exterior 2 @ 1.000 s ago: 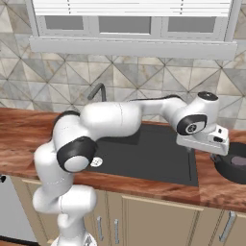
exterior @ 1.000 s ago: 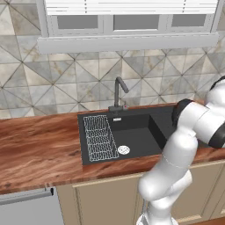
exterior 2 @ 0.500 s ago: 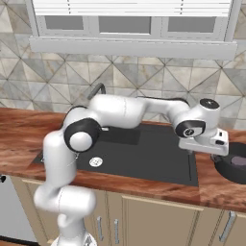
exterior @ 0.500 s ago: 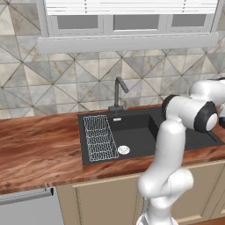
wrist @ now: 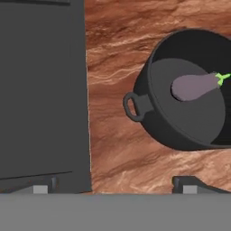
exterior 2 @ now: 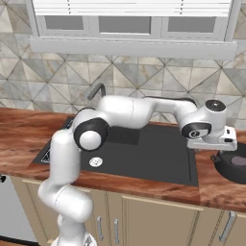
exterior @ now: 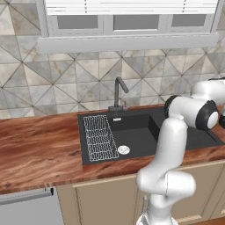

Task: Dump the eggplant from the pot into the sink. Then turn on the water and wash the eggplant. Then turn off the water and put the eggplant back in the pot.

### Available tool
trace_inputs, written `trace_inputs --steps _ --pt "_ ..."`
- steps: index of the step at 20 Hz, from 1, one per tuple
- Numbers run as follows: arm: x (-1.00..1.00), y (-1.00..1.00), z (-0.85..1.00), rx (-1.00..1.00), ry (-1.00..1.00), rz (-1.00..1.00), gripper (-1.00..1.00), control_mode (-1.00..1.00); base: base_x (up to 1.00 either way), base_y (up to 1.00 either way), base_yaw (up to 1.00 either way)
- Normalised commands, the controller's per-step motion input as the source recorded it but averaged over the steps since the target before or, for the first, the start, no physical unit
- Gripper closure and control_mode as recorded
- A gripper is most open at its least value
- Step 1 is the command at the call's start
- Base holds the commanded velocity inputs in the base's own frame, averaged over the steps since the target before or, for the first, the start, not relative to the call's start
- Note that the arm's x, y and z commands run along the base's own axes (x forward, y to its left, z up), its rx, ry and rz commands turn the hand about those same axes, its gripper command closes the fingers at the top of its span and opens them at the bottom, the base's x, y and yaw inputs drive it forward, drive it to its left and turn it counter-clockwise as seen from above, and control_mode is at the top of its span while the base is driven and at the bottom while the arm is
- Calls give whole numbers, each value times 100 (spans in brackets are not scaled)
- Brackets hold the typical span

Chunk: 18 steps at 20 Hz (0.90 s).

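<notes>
Right of our open claw (exterior 2: 229, 148) sits the pot (wrist: 187, 90), loop handle toward us, eggplant (wrist: 195, 86) inside.

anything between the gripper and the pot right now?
Nothing visible. The open gripper hangs over bare wooden counter at the sink edge, and the pot sits just beyond, its loop handle facing the gripper, eggplant inside.
</notes>
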Motion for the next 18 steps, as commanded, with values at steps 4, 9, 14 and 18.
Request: trace_inputs --steps 4,9,14,18 --pt "18 0 -32 -10 0 9 -100 -100 0 0 0" --pt "17 -1 -34 -11 0 9 -100 -100 0 0 0" --pt "21 -5 -27 -10 0 6 -100 -100 0 0 0" --pt "23 -11 -27 -6 0 6 -100 -100 0 0 0"
